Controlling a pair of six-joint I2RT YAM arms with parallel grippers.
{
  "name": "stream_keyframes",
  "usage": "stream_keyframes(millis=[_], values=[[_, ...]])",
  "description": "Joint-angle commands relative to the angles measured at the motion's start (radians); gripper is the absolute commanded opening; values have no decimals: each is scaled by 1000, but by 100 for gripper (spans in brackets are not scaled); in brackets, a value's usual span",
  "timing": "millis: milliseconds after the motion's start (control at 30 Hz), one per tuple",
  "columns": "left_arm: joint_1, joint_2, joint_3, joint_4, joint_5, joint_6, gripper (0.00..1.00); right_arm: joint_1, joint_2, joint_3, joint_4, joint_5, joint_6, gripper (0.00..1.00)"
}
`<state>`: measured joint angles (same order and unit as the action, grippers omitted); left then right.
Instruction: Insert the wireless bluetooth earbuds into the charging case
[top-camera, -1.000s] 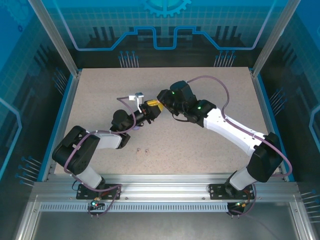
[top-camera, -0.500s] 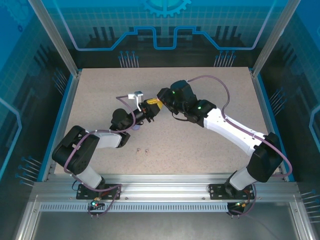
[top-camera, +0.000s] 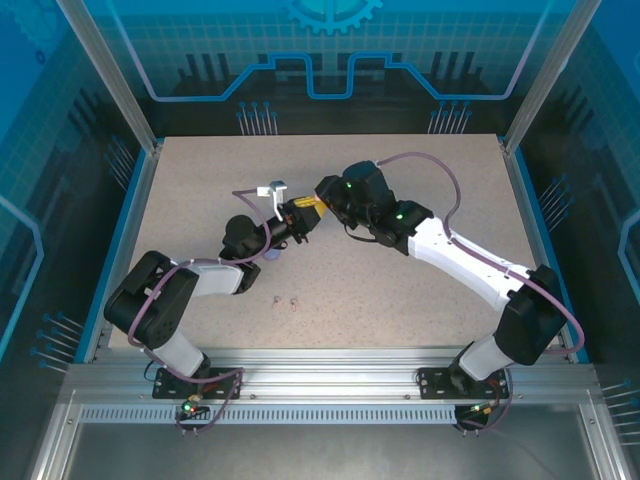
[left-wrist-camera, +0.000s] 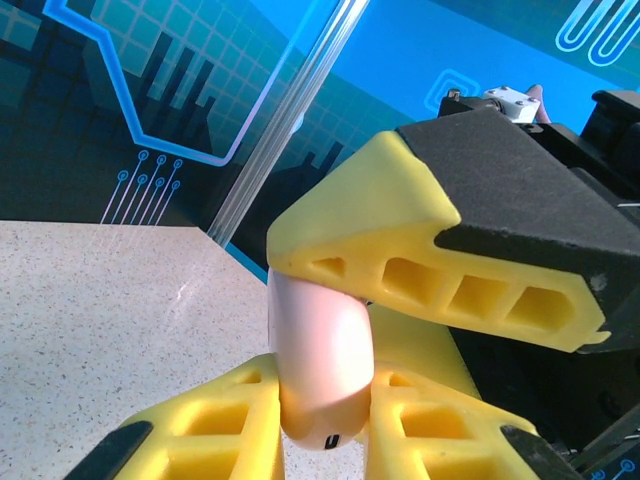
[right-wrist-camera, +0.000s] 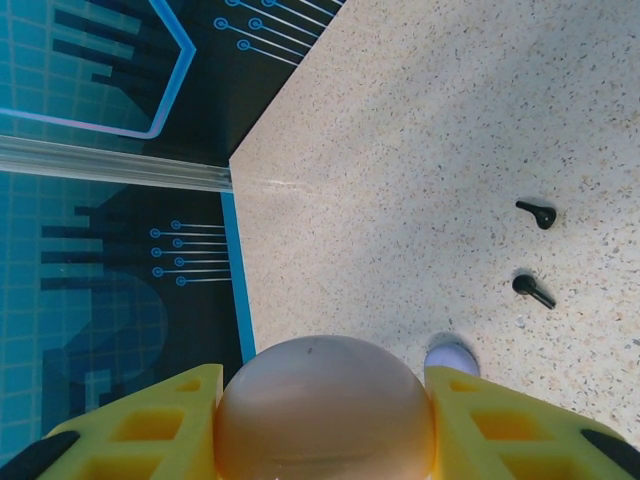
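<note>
A pale pink charging case (left-wrist-camera: 322, 350) hangs above the middle of the table, held from both sides. My left gripper (left-wrist-camera: 322, 412) is shut on its narrow lower edge, one yellow finger (left-wrist-camera: 200, 425) pressing on each side. My right gripper (right-wrist-camera: 325, 425) is shut on the case's round body (right-wrist-camera: 325, 410), and one of its fingers (left-wrist-camera: 430, 260) lies across the case's top in the left wrist view. From above, the two grippers meet tip to tip, left (top-camera: 297, 222) and right (top-camera: 318, 208). Two black earbuds (right-wrist-camera: 537, 213) (right-wrist-camera: 533, 290) lie loose on the table, near its front edge (top-camera: 277, 298) (top-camera: 293, 298).
A lavender round case (right-wrist-camera: 450, 355) sits on the table under the left forearm (top-camera: 271, 257). The speckled table (top-camera: 400, 300) is fenced by a blue rim and metal posts (top-camera: 150, 150). The purple cable of the right arm (top-camera: 440, 175) arcs over the back of the table.
The left gripper's fingers have drawn in a little tighter on the pink case. Both arms have barely moved, and the two earbuds lie where they were.
</note>
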<state>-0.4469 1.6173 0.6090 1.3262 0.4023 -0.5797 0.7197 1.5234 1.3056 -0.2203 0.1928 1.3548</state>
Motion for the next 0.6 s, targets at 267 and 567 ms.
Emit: stream_keyframes(millis=[267, 567], values=[[-15, -86, 72, 74, 58, -59, 23, -21, -32, -75, 133, -133, 82, 30], [-15, -103, 92, 74, 86, -80, 0, -40, -31, -75, 157, -178, 90, 30]])
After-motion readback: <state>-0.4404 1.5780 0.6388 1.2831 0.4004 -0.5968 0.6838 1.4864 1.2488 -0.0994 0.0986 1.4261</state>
